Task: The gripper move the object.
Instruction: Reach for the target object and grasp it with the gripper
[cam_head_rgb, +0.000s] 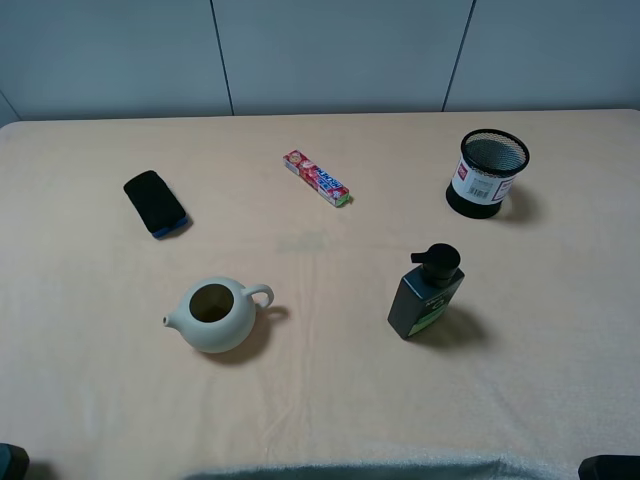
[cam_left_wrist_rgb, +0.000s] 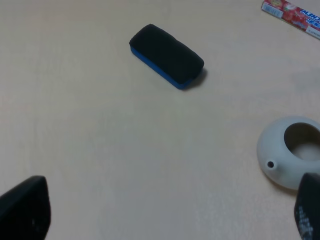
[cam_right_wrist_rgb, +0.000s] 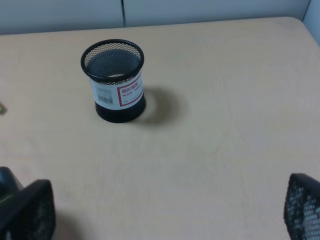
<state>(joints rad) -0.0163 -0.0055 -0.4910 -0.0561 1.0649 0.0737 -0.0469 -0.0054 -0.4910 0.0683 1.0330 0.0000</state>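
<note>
The object, a dark pump bottle (cam_head_rgb: 427, 292) with a black pump top and green label, stands upright right of the table's middle. It is not clearly seen in either wrist view. My left gripper (cam_left_wrist_rgb: 165, 212) is open and empty above bare cloth, its fingers (cam_left_wrist_rgb: 25, 210) wide apart. My right gripper (cam_right_wrist_rgb: 165, 212) is open and empty too, its fingers (cam_right_wrist_rgb: 27, 212) wide apart, well short of the bottle. In the exterior high view only dark bits of the arms show at the bottom corners, left (cam_head_rgb: 10, 463) and right (cam_head_rgb: 610, 467).
A white teapot (cam_head_rgb: 213, 313) (cam_left_wrist_rgb: 292, 157) stands front left. A black and blue board eraser (cam_head_rgb: 155, 203) (cam_left_wrist_rgb: 166, 56) lies at far left. A red candy pack (cam_head_rgb: 316, 178) (cam_left_wrist_rgb: 295, 15) lies at the back middle. A black mesh cup (cam_head_rgb: 488, 172) (cam_right_wrist_rgb: 115, 80) stands back right.
</note>
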